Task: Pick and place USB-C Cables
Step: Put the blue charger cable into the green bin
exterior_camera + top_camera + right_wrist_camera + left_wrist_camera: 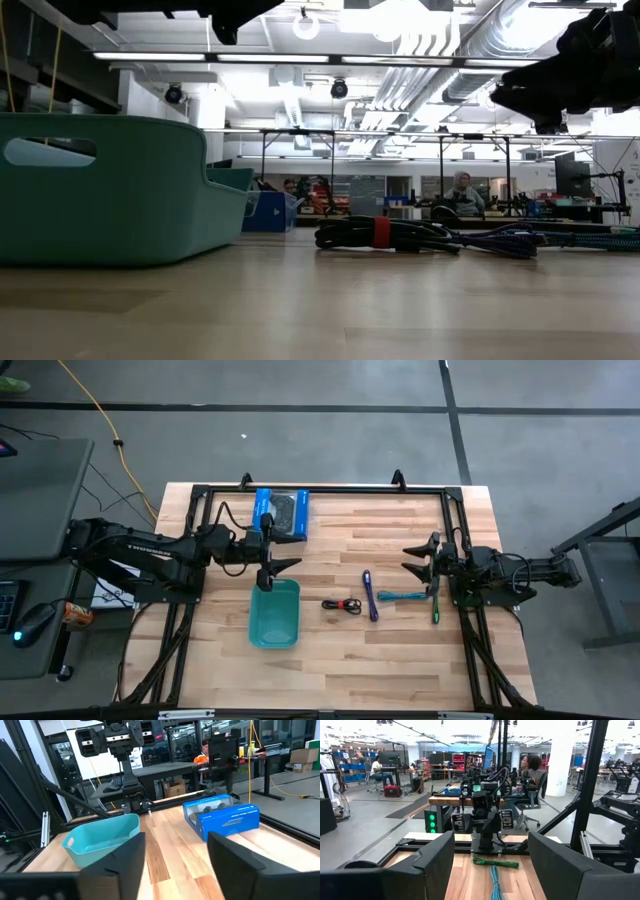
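From above, the left gripper (283, 555) stands wide apart over the bin's (274, 615) far end, arm stretched across the counter (400, 660). The right gripper (418, 558) is apart too, empty, near the green cable (436, 603). The black (342, 604), purple (370, 596) and teal (403, 596) cables lie between bin and right arm.

At counter level, the black cable (385, 234) lies flat beside the bin (120, 190).

The left wrist sees the green cable (495, 863).

The right wrist sees the bin (102, 839) and box (222, 816).

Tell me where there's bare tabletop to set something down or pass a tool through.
Free: the wide front strip of the table below the teal bin and the cables; also the stretch between the blue box and the right tool. Crowded: the row of black cable, purple cable, blue-teal cable and green cable, packed close together.
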Motion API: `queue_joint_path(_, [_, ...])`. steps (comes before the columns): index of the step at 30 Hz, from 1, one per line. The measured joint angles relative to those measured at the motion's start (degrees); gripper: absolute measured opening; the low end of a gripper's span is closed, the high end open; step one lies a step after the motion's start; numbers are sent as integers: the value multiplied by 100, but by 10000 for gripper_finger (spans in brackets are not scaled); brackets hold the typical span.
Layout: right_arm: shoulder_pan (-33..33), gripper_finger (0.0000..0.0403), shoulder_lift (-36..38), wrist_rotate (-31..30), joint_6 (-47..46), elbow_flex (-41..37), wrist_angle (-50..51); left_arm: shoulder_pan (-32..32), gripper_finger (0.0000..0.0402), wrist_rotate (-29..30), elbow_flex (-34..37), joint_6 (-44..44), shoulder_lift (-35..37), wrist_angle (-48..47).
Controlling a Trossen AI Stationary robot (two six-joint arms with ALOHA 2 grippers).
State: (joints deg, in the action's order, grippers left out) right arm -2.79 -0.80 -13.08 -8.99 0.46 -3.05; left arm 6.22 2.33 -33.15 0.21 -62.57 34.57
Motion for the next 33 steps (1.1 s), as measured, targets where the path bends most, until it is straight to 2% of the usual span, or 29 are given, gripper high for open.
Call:
queue_joint_path(3, [0,236,0,-50,-2,1,-48,0,234,0,0,0,0,0])
queue_joint_path(8, [0,242,-1,-145,163,141,-851,0,234,0,0,0,0,0])
queue_joint_path(12, [0,243,-94,-303,439,761,-929,0,234,2,0,0,0,0])
queue_joint_path(16, [6,243,-495,-510,638,1592,-830,0,234,94,0,-5,0,-3])
queue_joint_path(19, [17,243,-861,-655,764,2352,-425,0,234,109,0,-5,0,-4])
queue_joint_path(24, [16,243,-1531,-598,579,3300,1081,0,234,107,0,-152,0,-43])
queue_joint_path(27, [17,243,-1960,-435,469,3398,1545,0,234,107,0,-153,0,-46])
queue_joint_path(33, [16,243,-2662,-341,641,3343,1536,0,234,107,0,-153,0,-46])
